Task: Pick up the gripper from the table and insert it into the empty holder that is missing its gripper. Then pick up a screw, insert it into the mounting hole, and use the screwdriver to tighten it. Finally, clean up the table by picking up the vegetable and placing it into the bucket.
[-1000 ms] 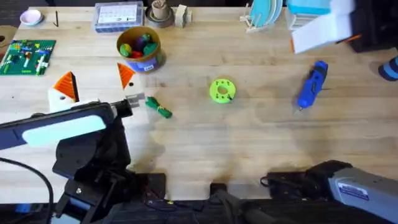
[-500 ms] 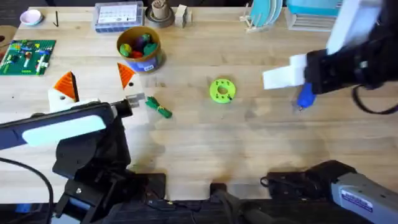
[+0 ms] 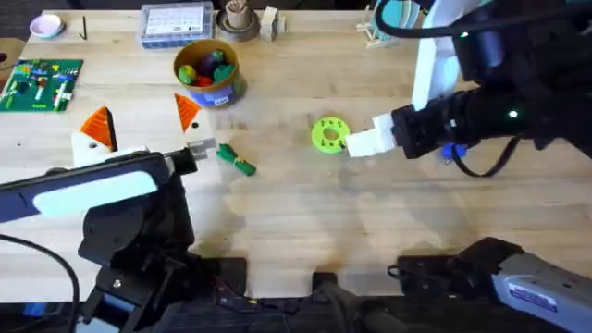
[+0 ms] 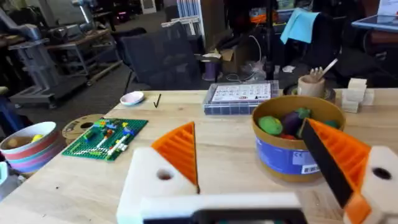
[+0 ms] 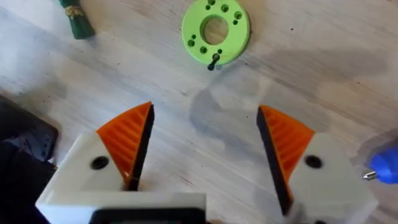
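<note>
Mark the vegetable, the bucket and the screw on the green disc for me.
vegetable (image 3: pixel 237 162): overhead view, middle of its green body.
bucket (image 3: pixel 227 92): overhead view, blue outer wall below the yellow rim.
screw (image 5: pixel 213 61): right wrist view, dark screw at the edge of the green disc (image 5: pixel 231 38).

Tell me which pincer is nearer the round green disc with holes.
Right. The right pincer hovers open right beside the green disc, while the left pincer sits far across the table, near the bucket.
</note>
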`<act>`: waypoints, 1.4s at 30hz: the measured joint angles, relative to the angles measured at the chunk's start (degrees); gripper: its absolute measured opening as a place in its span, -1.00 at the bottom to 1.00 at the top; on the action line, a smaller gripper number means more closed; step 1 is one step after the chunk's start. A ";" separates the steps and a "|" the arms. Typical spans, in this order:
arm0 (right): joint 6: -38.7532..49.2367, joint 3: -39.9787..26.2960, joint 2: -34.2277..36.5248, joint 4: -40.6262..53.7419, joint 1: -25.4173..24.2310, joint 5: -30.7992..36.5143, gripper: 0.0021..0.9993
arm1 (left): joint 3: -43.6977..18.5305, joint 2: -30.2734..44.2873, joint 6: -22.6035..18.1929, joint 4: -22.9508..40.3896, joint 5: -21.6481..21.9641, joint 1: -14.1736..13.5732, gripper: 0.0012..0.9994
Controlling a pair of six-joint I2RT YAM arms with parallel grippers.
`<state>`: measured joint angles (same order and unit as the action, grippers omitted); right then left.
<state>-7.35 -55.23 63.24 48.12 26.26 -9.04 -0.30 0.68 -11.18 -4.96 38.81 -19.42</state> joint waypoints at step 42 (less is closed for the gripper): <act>-12.85 13.74 12.29 -25.44 10.23 12.90 0.47 | 0.00 -0.01 0.00 0.01 0.00 0.00 0.99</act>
<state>-20.21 -41.50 75.53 22.67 36.49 3.86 -0.30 0.67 -11.18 -4.95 38.81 -19.42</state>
